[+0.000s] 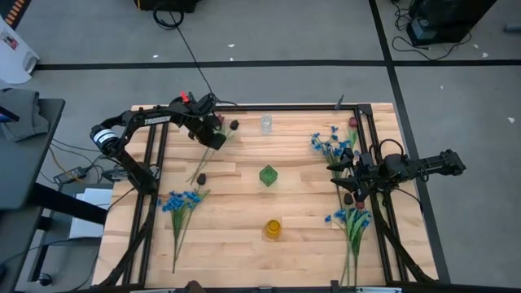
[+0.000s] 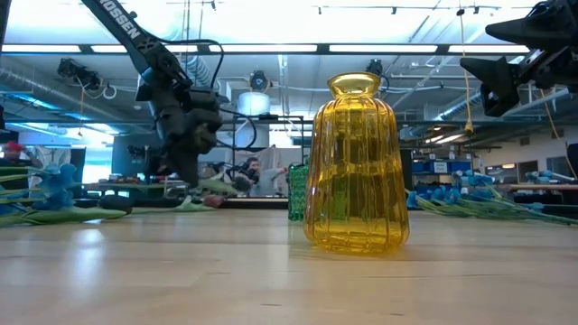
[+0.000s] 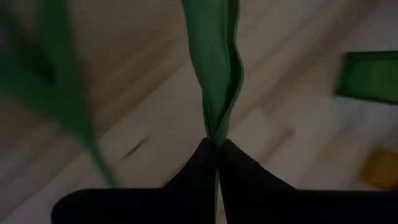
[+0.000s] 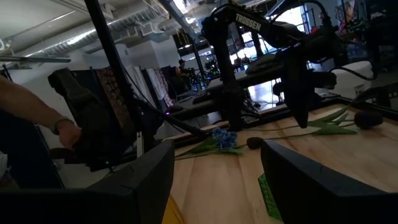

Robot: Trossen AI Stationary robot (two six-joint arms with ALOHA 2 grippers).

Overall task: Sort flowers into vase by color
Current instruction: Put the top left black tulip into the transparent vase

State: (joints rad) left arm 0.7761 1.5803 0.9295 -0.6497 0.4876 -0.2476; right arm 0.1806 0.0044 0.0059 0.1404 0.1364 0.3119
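High view first: wooden table on a black frame, grey floor all round, cables trailing off the far side. 3 vases run down the table's middle line: a clear vase near the far edge, a green vase at centre, a yellow vase toward the near edge.

My left gripper sits toward the far-left corner, fingers pressed together on the folded leaf of a black flower. Its stem slants toward the near edge, and another dark head lies on the wood by its end. My right gripper hovers by the right edge, jaws apart, holding nothing.

Blue flowers lie near the left edge; more blue sprays and line the right edge.

Step in hand, as I judge it: lift this stem. The pinch is on soft leaf, so I should rise slowly, keep the stem hanging plumb, then lower it straight into 1 narrow neck.

Room beyond: ceiling strip lights, benches, a person's arm off to the side.
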